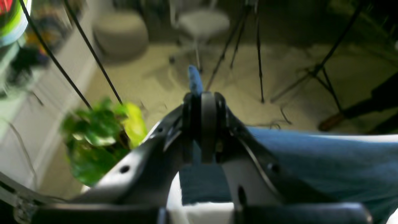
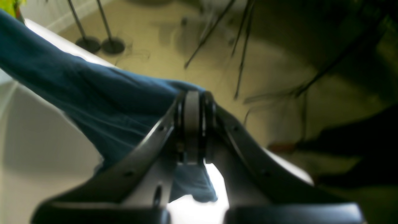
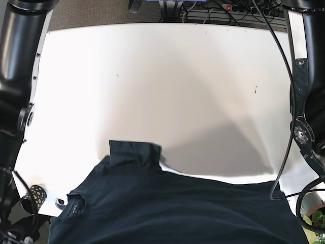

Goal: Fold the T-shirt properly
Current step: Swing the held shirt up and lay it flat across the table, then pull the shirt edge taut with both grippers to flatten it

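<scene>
The left gripper (image 1: 202, 124) has its jaws pinched tight on the blue T-shirt (image 1: 311, 161), a tuft of cloth poking above them at frame centre. The right gripper (image 2: 192, 127) jaws likewise clamp the T-shirt, which stretches to the upper left. In the base view the T-shirt (image 3: 172, 208) hangs lifted across the bottom of the frame, over the white worktop (image 3: 162, 91). A green plant (image 1: 102, 137) sits lower right.

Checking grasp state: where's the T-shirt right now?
Base view: T-shirt at the white table's near edge; both wrist views show left gripper and right gripper pinching it.
</scene>
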Available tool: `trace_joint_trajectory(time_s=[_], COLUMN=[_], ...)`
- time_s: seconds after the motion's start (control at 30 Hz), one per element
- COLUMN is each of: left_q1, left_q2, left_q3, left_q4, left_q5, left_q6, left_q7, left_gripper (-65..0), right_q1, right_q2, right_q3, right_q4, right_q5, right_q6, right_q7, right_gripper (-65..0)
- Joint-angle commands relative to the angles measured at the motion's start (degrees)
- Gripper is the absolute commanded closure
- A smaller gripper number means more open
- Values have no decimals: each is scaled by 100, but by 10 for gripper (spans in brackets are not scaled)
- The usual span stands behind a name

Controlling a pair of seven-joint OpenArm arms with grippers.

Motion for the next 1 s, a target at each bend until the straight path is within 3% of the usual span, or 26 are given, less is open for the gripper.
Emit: trace_joint_trajectory(time_s=[0.0, 0.2, 0.37, 0.8, 0.97], left_q1=[-151, -151, -151, 2026, 2738], left_q2=[-55, -55, -55, 112, 112], left_q3=[57, 39, 21, 21, 13], left_q4=[39, 75, 382, 2123, 2870], left_q5=[-2, -11, -20, -20, -20], left_q6=[1, 1, -17, -26, -35], left_q7=[-58, 30, 180, 329, 707], left_gripper=[0, 0, 0, 0, 0], right_q1=[231, 231, 231, -1811, -2480], right_q2=[70, 70, 237, 237, 263], right_q3=[-80, -89, -54, 1116, 1450], right_q4=[87, 96, 351, 1494, 1863], right_q5=[42, 42, 50, 50, 50], right_q6=[-20, -20, -20, -20, -20], right_q7=[75, -408, -470, -496, -610], right_gripper=[0, 0, 0, 0, 0])
